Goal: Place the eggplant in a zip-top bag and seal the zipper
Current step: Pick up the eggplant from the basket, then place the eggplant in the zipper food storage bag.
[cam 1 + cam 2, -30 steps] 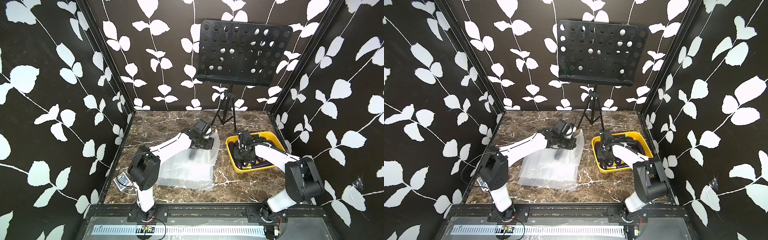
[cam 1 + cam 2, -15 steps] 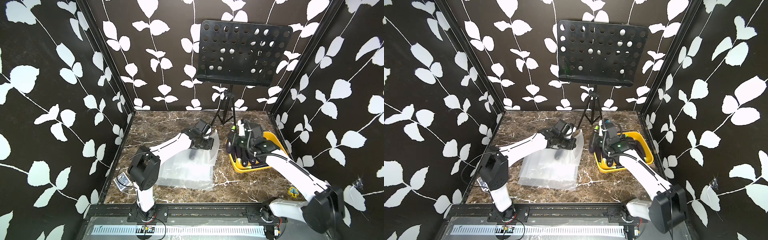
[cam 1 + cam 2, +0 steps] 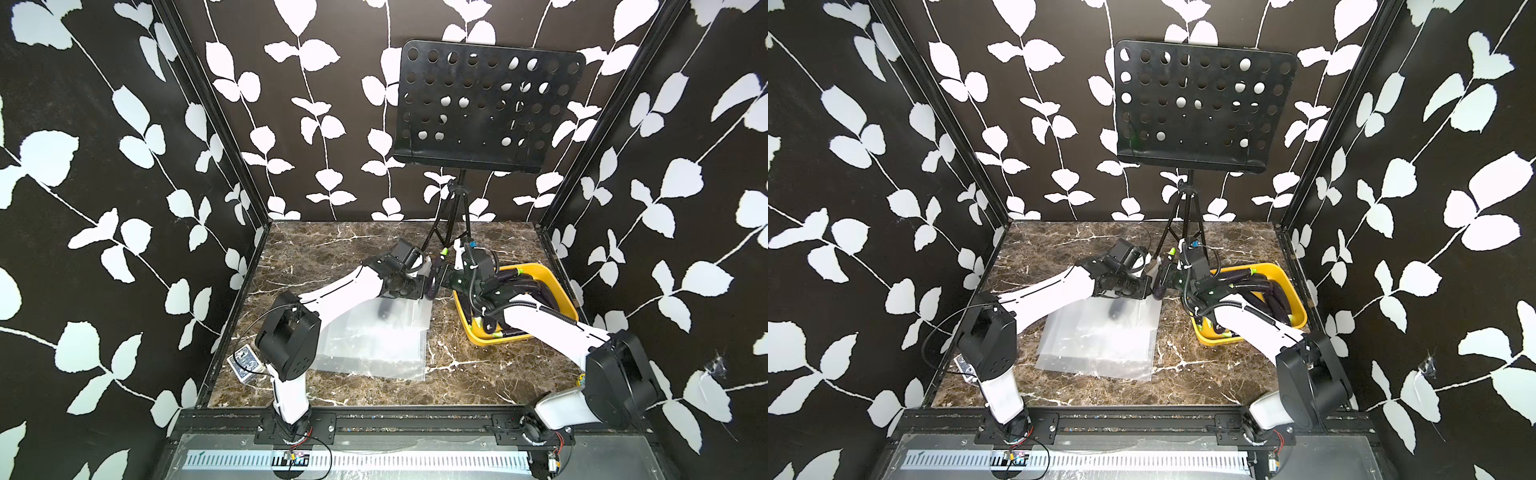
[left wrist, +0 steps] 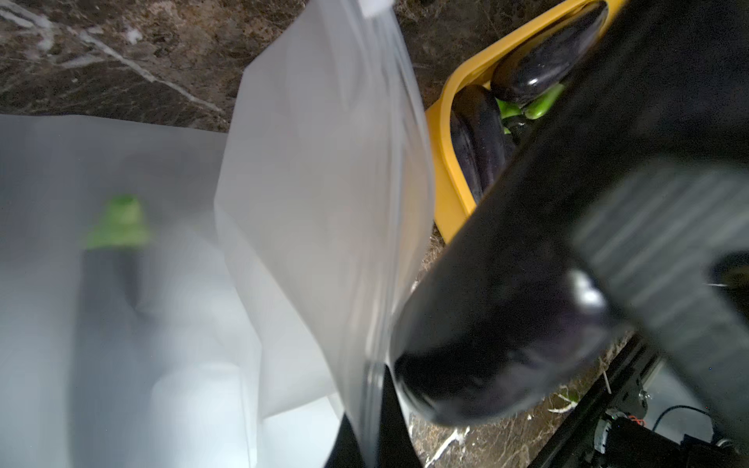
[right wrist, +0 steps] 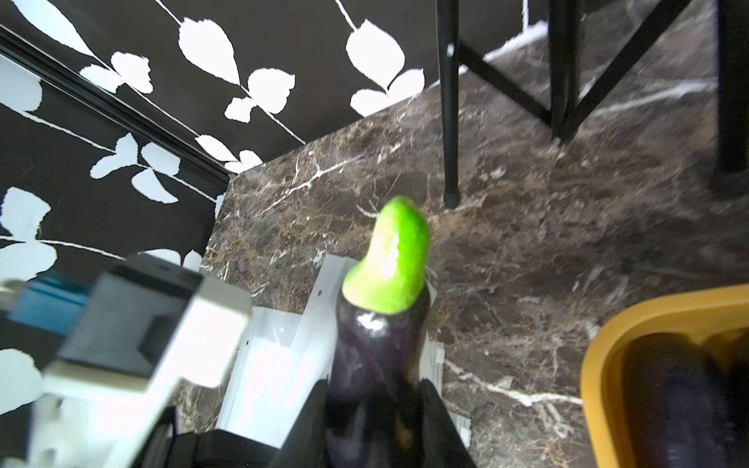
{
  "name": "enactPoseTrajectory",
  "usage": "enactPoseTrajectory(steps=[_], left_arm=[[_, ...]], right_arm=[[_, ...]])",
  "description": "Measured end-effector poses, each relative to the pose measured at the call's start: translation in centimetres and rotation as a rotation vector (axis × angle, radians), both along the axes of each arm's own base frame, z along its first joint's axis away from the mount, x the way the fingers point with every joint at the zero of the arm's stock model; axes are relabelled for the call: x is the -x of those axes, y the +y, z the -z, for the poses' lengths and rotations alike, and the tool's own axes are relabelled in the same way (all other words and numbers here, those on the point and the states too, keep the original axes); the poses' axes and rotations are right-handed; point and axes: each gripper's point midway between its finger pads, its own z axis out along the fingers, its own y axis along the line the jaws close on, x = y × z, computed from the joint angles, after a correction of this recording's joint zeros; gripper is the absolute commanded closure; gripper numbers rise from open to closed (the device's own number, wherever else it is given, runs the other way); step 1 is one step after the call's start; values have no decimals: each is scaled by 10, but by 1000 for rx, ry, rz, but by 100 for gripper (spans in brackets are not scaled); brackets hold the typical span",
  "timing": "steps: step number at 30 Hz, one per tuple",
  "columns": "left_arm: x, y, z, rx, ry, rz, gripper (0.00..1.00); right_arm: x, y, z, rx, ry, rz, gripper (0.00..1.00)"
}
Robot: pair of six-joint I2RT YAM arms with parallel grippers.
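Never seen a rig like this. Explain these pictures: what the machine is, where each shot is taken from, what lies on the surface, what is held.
These are two white robot arms mounted at the front of a brown marble table, each ending in a claw. Two pictures look down on the whole scene from above; two come from cameras on the arms' wrists. On the table lie frosted zip-top plastic bags, one dark eggplant showing dimly through the plastic, a yellow plastic tub of more eggplants and a black perforated music stand. The left claw pinches a bag's raised edge, shut on it. The right claw grips a glossy purple eggplant with a green stem, right beside that raised edge.
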Motion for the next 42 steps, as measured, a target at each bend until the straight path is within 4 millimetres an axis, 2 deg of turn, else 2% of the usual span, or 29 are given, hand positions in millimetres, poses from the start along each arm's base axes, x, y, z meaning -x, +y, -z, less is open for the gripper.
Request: enactPoseTrajectory(steps=[5,7,10,15,18,27,35,40,42], left_arm=[[1,1,3,-1,7,-5,100],[1,1,3,0,6,-6,100],[1,1,2,1,5,-7,100],[3,3,-6,13,-6,-9,100],[3,6,-11,24,-12,-20,100],[-1,10,-12,33,-13,-38,100],[-3,12,-11,33,-10,-49,100],[-4,14,-9,26,-10,-55,100],[-3,13,-10,31,-12,-53,100]], right_arm=[[4,-5,-56,-34,-112,3,80],[1,-4,-66,-53,-145,4,80],[-9,2,-50,-44,-129,6,80],[-18,10,17,15,-15,-4,79],[-13,12,40,28,36,-19,80],[22,25,47,2,102,-98,79],[42,34,60,-23,205,-161,79],[46,40,78,6,294,-188,79],[44,44,86,20,327,-201,74]])
